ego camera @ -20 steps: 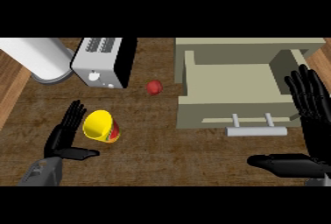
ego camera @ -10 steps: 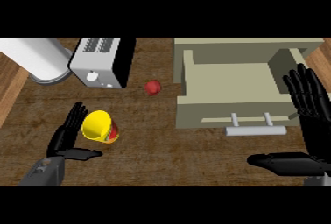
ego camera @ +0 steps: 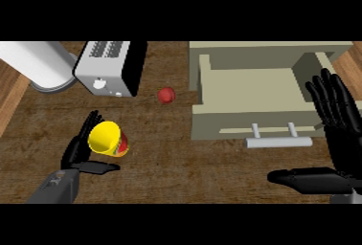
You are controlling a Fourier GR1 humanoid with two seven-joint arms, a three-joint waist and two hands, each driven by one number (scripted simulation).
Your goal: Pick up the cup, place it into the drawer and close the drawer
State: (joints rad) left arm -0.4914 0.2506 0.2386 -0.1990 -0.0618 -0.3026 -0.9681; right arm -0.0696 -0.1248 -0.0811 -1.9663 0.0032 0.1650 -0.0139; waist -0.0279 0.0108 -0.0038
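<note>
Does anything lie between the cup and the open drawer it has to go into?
Nothing visible does. The cup sits by the left hand; bare counter runs to the drawer. The red ball lies further back, near the toaster, off that line.

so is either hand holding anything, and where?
Nothing held. Left hand is open beside the cup, its fingers along the cup's left side; right hand is open.
</note>
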